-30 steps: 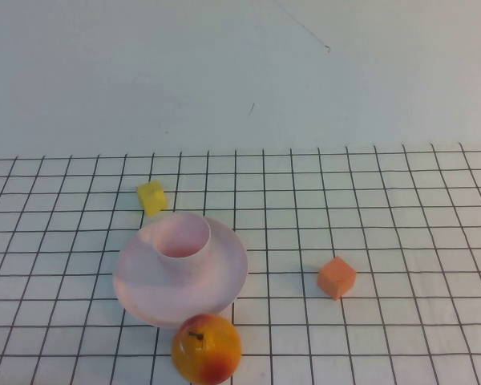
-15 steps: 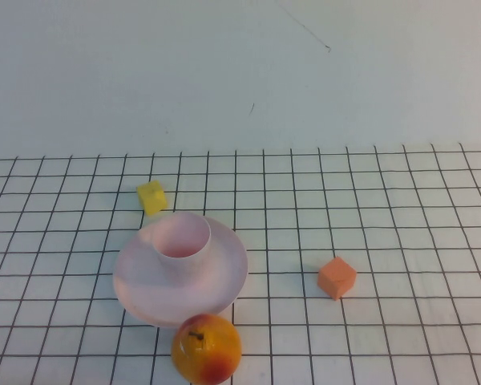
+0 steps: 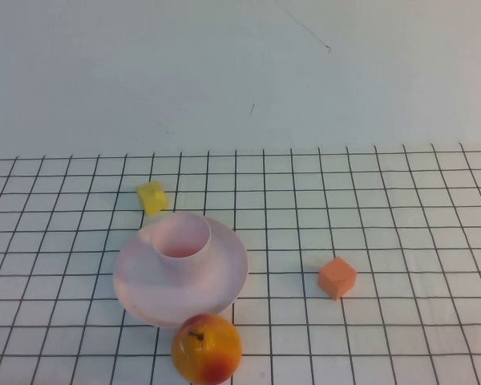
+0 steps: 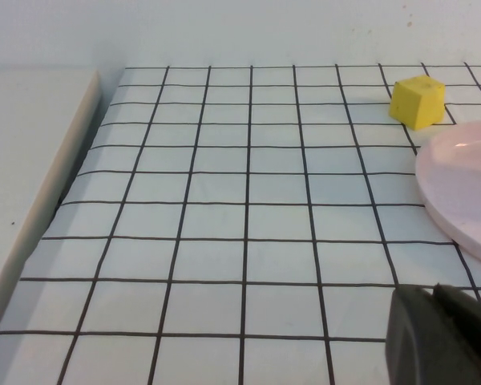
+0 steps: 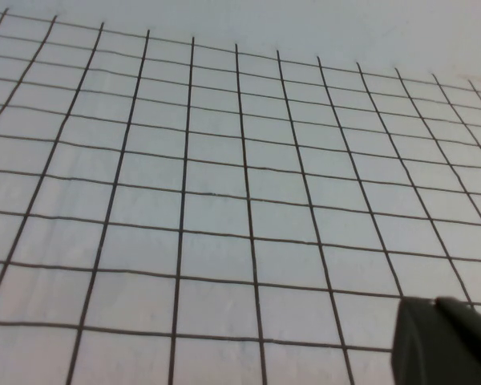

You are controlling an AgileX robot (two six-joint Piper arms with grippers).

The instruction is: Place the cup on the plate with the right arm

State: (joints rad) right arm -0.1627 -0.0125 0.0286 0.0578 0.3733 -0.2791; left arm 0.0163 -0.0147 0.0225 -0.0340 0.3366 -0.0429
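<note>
The pale pink cup (image 3: 180, 243) stands upright on the pale pink plate (image 3: 220, 281), near its middle. Neither arm shows in the high view. My left gripper (image 4: 431, 292) shows only in the left wrist view, dark fingers pressed together and empty, well above the grid cloth a short way from the plate's rim (image 4: 465, 192). My right gripper (image 5: 431, 304) shows only in the right wrist view, fingers together and empty, over bare grid cloth; the cup and plate are out of that view.
A yellow-red apple (image 3: 206, 349) sits against the plate's near edge. A yellow cube (image 3: 151, 196) lies just behind the plate, also in the left wrist view (image 4: 418, 101). An orange cube (image 3: 337, 277) lies to the plate's right. A white ledge (image 4: 32, 176) borders the cloth.
</note>
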